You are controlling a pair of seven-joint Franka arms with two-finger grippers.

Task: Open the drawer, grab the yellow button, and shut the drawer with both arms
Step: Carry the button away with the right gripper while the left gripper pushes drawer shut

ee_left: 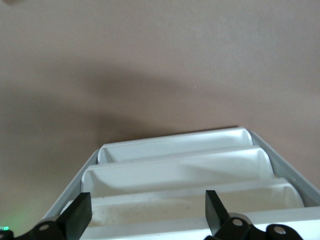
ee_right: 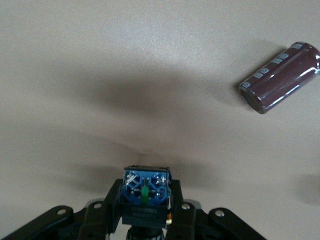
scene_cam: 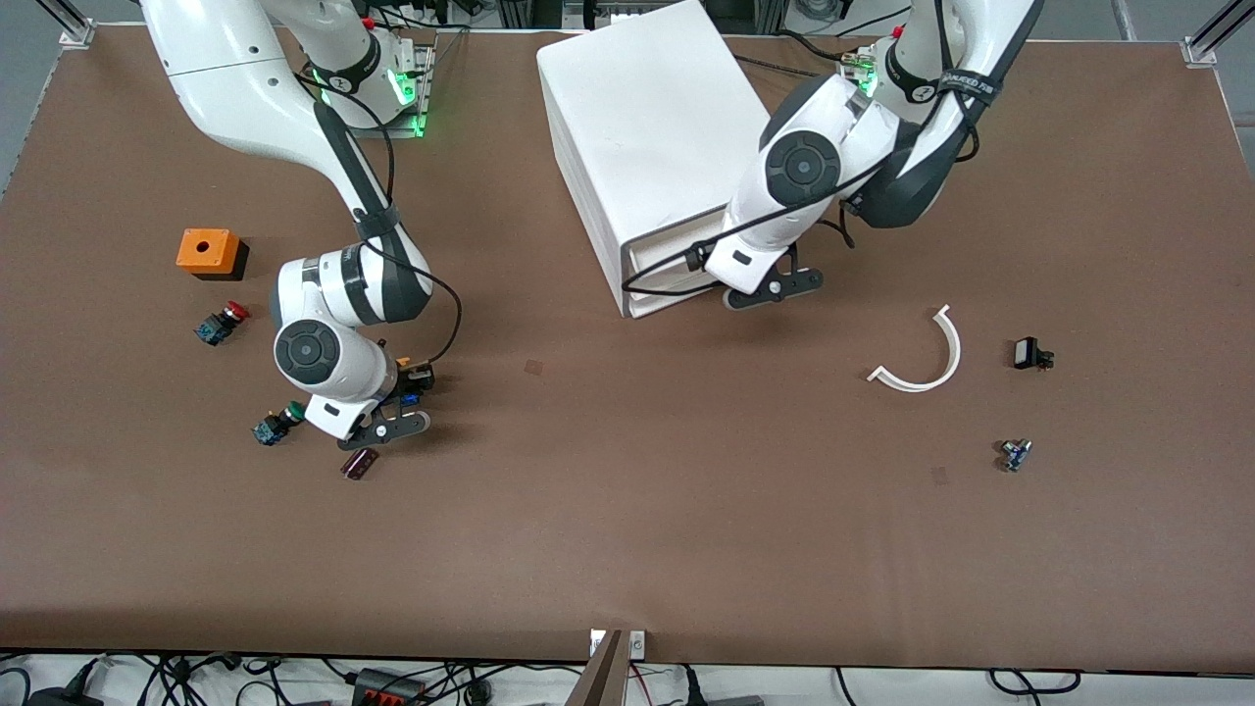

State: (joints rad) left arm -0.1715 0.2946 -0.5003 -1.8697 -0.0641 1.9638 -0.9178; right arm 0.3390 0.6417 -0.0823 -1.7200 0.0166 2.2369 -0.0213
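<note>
The white cabinet (scene_cam: 647,127) stands between the arms' bases, with the drawer (scene_cam: 659,243) uppermost in its front. My left gripper (scene_cam: 750,289) is right at that front, open. In the left wrist view its fingertips (ee_left: 82,207) straddle the top drawer's front edge (ee_left: 150,212), and the lower drawers show stepped below. I cannot tell whether the drawer is fully in. My right gripper (scene_cam: 407,392) hovers over the table toward the right arm's end, shut on the button (scene_cam: 419,376). The button's blue body (ee_right: 145,182) sits between the jaws (ee_right: 145,197).
Around the right gripper lie a green-capped button (scene_cam: 276,424), a red-capped button (scene_cam: 222,323), an orange box (scene_cam: 209,252) and a brown cylinder (scene_cam: 360,463) (ee_right: 280,77). Toward the left arm's end lie a white curved strip (scene_cam: 927,358) and two small parts (scene_cam: 1031,354) (scene_cam: 1015,454).
</note>
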